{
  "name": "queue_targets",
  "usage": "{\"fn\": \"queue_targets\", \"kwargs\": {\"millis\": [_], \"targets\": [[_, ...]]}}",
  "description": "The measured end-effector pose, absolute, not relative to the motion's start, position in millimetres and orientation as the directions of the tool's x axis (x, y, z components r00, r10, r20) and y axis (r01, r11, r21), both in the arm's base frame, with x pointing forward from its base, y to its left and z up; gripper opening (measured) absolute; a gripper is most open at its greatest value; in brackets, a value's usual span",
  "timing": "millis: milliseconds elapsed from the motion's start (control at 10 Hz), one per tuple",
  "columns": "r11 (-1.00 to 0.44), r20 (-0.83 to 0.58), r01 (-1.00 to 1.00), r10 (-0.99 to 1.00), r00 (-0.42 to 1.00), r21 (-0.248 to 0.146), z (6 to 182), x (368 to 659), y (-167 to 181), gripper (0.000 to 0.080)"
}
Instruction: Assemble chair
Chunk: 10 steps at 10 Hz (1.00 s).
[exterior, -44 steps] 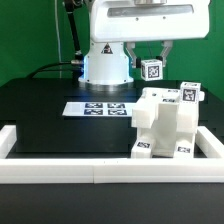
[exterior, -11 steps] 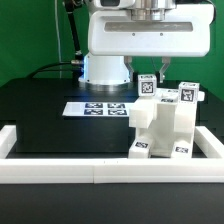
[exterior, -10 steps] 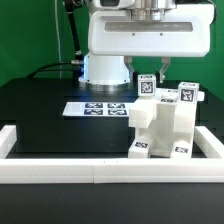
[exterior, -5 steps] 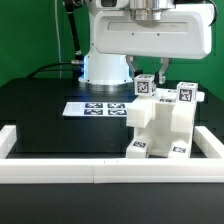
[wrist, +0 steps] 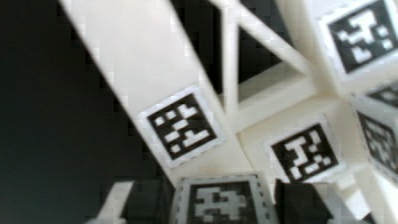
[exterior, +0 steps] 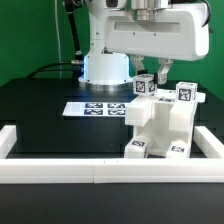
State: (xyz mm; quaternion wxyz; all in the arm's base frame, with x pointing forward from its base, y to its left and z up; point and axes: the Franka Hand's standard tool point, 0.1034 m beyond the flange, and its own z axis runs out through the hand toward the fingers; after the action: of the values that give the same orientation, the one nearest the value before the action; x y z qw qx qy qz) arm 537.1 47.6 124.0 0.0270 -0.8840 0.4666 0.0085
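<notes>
Gripper [exterior: 154, 84] atop blocky white chair [exterior: 160, 128]

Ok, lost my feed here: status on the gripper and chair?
Gripper shut on small tagged post, at the chair top. Chair tipped over by the border rail. Nothing in the way.

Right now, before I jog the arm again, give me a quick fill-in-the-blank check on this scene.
1. The chair lies on the ____ table top.
2. The marker board lies to the exterior view's ____ of the chair.
3. The end effector hangs directly ____ the chair.
4. A low ____ rail borders the table's near edge.

Missing words: black; left; above; white
</notes>
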Motion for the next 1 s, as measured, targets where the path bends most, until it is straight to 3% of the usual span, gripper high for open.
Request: {"fn": "queue_targets", "kwargs": {"millis": [500,800,1000], "targets": [[-0.34,-0.059,-0.94,-0.938,0.342,-0.036,124.3,537.5,51.0,0.0288],[-0.341,-0.059,-0.94,-0.938,0.342,-0.036,124.0,537.4,51.2,0.0288],[-0.353,-0.058,-0.935,-0.933,0.355,-0.036,124.0,537.4,51.2,0.0573]]}}
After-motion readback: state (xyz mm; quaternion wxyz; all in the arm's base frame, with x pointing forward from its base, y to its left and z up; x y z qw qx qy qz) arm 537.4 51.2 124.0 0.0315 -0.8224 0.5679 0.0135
